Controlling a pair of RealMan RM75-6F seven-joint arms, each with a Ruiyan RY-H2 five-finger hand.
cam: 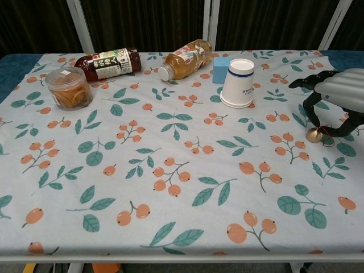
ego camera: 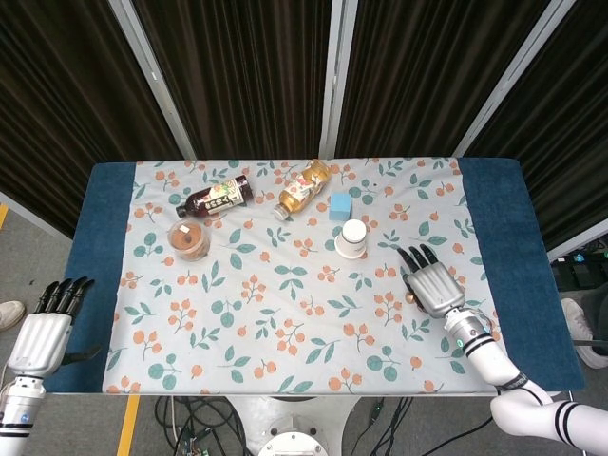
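My right hand hovers low over the right side of the table, palm down with its fingers spread and arched. In the chest view the right hand has its fingertips curved down around a small golden bell that stands on the cloth. The bell peeks out at the hand's left edge in the head view. I cannot see a firm grip on it. My left hand hangs off the table at the lower left, fingers straight and holding nothing.
An upturned white paper cup and a blue block stand left of and beyond the right hand. Further back lie an amber bottle and a dark bottle. A clear jar sits at the left on the floral cloth.
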